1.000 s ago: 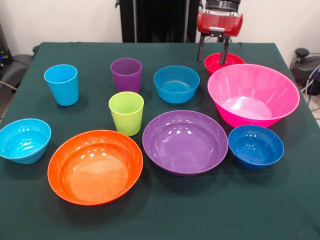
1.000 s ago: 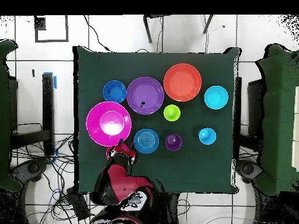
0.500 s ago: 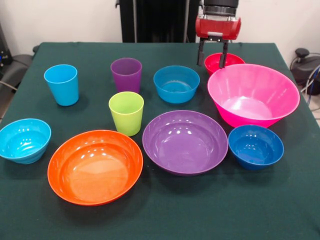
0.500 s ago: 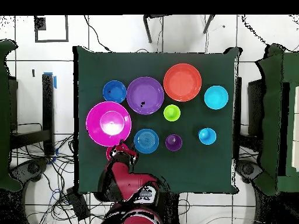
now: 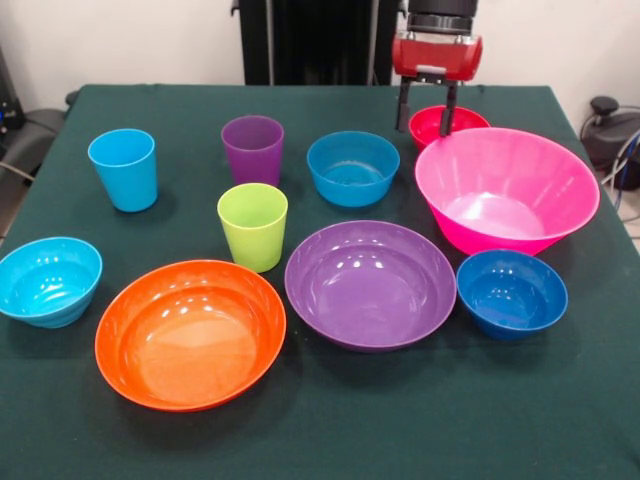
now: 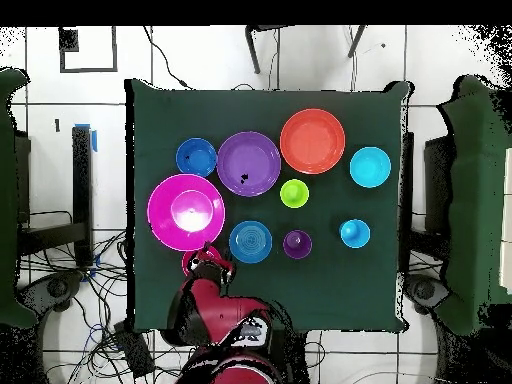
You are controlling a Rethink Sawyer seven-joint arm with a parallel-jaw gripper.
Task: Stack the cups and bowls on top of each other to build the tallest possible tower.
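Nothing is stacked here: every cup and bowl sits alone on the green table. The red bowl is at the far edge, tucked just behind the big pink bowl, and that's where the action is. The gripper hangs at a tilt over the red bowl's rim, its two black fingers spread apart, one outside the rim and one over the inside, clamped on nothing. The red and black arm comes in from the table's edge in the overhead view, the wrist held tilted.

Beside the red bowl stands the blue bowl, then the purple cup and, well apart, the light blue cup. The lime green cup is upright in the middle. Nearer the camera lie the cyan bowl, the wide orange bowl, the wide purple bowl and the dark blue bowl, which sits just in front of the pink one.
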